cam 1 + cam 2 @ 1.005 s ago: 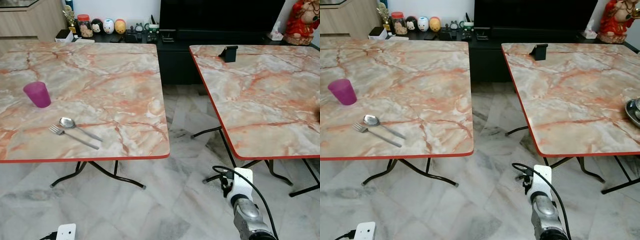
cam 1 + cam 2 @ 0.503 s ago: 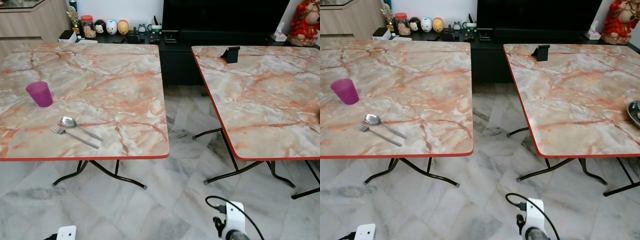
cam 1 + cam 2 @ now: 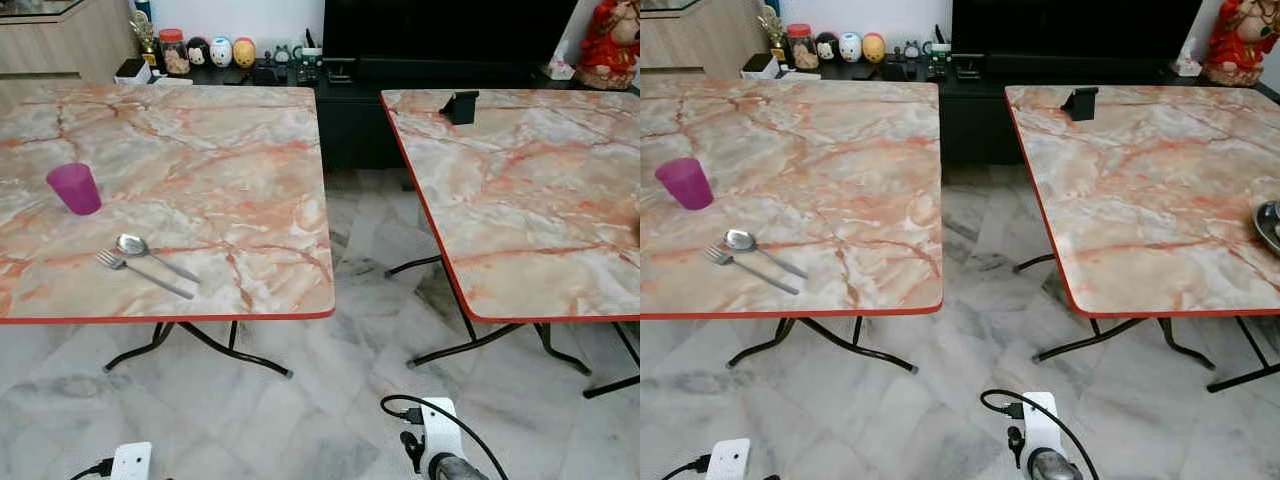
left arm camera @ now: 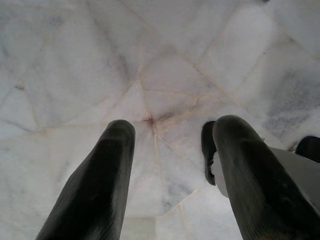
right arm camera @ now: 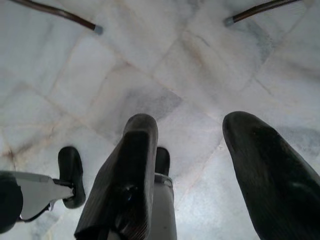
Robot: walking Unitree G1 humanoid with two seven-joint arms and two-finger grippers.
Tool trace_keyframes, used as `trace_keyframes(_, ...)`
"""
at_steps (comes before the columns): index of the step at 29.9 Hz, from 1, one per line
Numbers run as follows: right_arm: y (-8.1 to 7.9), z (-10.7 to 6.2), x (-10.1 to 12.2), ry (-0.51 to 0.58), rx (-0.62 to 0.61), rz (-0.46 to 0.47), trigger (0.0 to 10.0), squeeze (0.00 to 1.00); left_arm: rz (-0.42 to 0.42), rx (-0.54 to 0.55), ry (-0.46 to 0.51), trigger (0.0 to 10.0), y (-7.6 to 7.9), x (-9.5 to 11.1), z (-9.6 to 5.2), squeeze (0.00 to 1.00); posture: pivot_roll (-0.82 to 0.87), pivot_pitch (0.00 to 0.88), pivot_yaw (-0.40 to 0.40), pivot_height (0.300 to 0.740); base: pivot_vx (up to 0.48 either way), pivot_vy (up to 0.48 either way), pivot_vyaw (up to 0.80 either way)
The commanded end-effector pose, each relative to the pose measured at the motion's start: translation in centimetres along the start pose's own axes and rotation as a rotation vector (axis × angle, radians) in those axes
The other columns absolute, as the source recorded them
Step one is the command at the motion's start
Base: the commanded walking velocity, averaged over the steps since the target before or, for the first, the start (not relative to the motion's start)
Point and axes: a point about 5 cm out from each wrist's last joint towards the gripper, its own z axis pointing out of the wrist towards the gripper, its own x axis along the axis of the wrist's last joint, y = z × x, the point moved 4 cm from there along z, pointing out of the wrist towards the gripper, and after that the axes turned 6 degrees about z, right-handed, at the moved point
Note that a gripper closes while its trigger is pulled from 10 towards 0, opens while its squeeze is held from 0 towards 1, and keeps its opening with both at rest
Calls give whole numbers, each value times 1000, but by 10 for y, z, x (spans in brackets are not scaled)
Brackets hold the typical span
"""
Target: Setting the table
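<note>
- Two marble-patterned tables with red edging stand side by side on a pale marble floor (image 3: pixel 340 400), a walkway between them.
- On the left table (image 3: pixel 220 170) a purple cup (image 3: pixel 75 188) stands toward 9 o'clock, well apart from the near edge.
- Nearer the front edge, around 7 o'clock on that top, a spoon (image 3: pixel 150 255) and a fork (image 3: pixel 140 273) lie side by side — handles angled toward the right, almost touching.
- The right table (image 3: pixel 1160 190) carries a small black stand (image 3: pixel 1078 102) at its far end, about 11 o'clock, and the rim of a dark dish (image 3: pixel 1270 225) at 3 o'clock.
- Figurines and jars line a dark cabinet (image 3: pixel 340 110) against the far wall.
- Left claw (image 4: pixel 172 180) hangs over bare floor, fingers spread, nothing between them.
- Right claw (image 5: pixel 195 175) — likewise released, pointing down at the tiles near two table feet.
</note>
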Motion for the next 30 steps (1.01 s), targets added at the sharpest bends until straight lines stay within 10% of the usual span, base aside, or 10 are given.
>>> trace_keyframes(1, -3, 1, 4, 5, 14, -17, 10000, 0, 0, -12, -21, 10000, 4, -8, -1, 0, 6, 0, -45, 740, 0, 0, 800)
trace_keyframes(30, 4, -1, -4, -10, -12, 23, 10000, 0, -1, -17, -24, 10000, 8, -12, -2, 0, 9, 0, -40, 740, 0, 171, 83)
